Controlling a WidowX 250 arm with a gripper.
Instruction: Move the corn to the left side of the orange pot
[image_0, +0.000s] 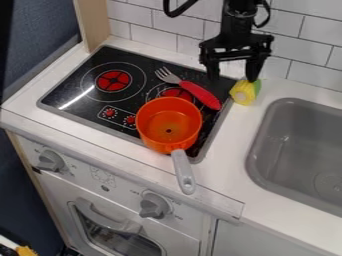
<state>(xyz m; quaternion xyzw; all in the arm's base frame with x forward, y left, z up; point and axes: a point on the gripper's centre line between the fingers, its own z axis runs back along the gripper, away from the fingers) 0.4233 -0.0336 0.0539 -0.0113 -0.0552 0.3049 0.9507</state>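
1. Currently, the black two-finger gripper (233, 78) is released: its fingers stand wide apart, with nothing held between them.
2. The toy corn, yellow with a green husk (245, 93), lies on the white countertop (266, 86), just beside the right rear corner of the black glass stovetop (71, 82). It is to the right of the round orange pot with a grey handle (168, 125); the target side is opposite.
3. Risk, grasp: one finger overlaps the corn in the view, while the other is well to its left. Closing without first centring would probably push or roll the corn, possibly toward the grey sink basin (302, 150).
4. Risk, transfer: a low direct path would cross the metal-tined fork with a red handle (198, 94) and the pot's rim. Insufficient lift could drag the fork, tip the pot or drop the corn inside it.
5. Obscured: the overlapping finger covers part of the corn's rear; whether it touches cannot be determined. The pot hides part of the burner behind it.
6. Cut off: the arm's upper section lies beyond the top edge, and the basin runs past the right edge. A small yellow item (26, 251) at the lower left cannot be identified.
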